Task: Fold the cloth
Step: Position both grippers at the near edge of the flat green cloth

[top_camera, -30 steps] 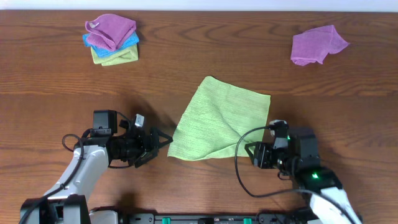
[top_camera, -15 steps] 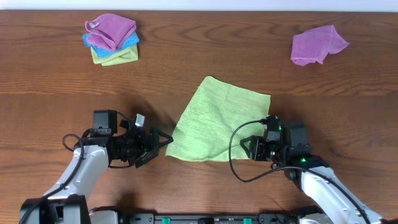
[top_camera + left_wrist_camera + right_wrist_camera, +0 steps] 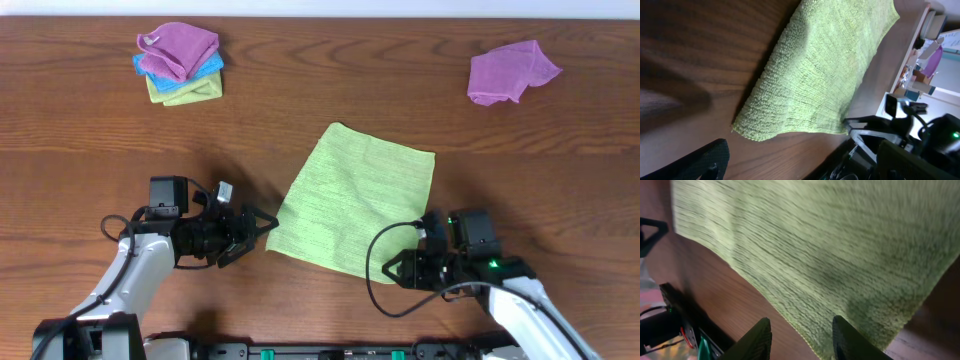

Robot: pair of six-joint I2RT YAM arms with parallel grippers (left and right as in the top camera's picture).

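A: State of left gripper (image 3: 258, 237)?
B: Spread wide, nothing held. Low over the wooden table (image 3: 80, 150), aimed at the near-left corner of the green cloth (image 3: 355, 200). Tips just beside that corner, contact unclear. Both fingers showing in the left wrist view, cloth corner close ahead of them.

A: And right gripper (image 3: 393, 270)?
B: Parted to a middling gap, sitting at the cloth's near-right corner. In the right wrist view, two fingers (image 3: 755, 342) either side of the cloth's near edge, fabric running across the gap, no pinch seen.

A: Cloth position?
B: Mid-table, laid out flat and skewed, looks unfolded, a few soft wrinkles through the middle. Near edge lying between the two grippers.

A: Anything else on the table?
B: Far left, a stack of folded cloths (image 3: 178, 65): purple over blue over yellow-green. Far right, a crumpled purple cloth (image 3: 510, 72) on its own. Both well apart from the green one.
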